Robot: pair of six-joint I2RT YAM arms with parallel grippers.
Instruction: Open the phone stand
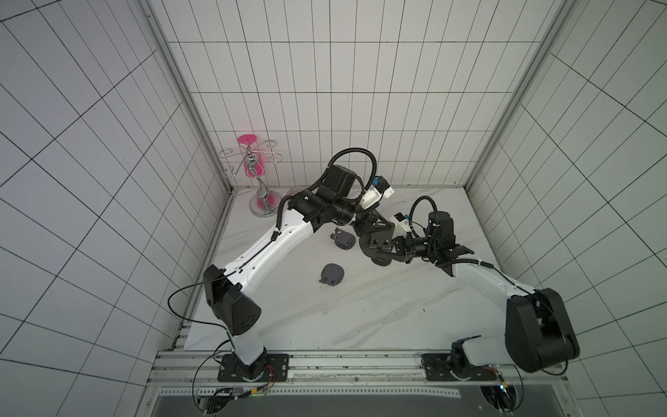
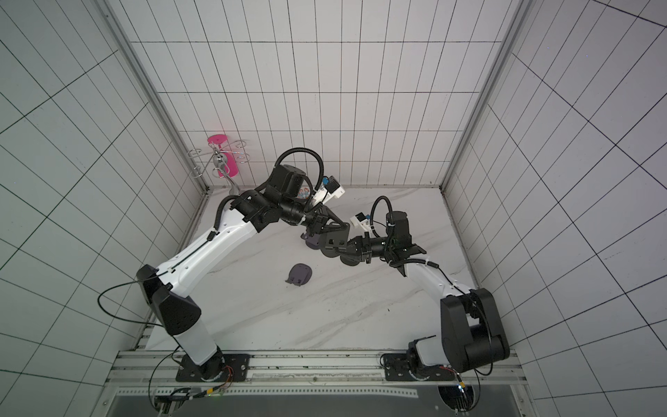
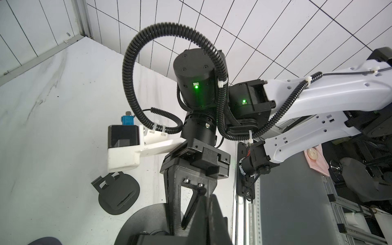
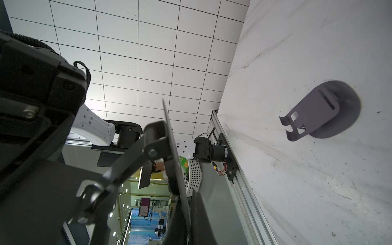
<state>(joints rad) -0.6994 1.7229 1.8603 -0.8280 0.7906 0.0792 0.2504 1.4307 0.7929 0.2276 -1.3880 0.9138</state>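
- the black phone stand (image 1: 379, 258) hangs clear of the table (image 1: 361, 317), caught between the two grippers, with its round plates and hinged arm showing.
- the right gripper (image 1: 389, 251) is clamped on one thin plate, which runs edge-on in its wrist view.
- the left gripper (image 1: 373, 234) is closed tight on the stand from the opposite side, its tips close to the right's.
- a grey stand (image 1: 343, 239) lies just beside the left gripper.
- a second grey stand (image 1: 332, 274) sits farther from both grippers, toward the arm bases, its back plate lifted.
- a chrome rack (image 1: 261, 180) stands well beyond the left gripper.
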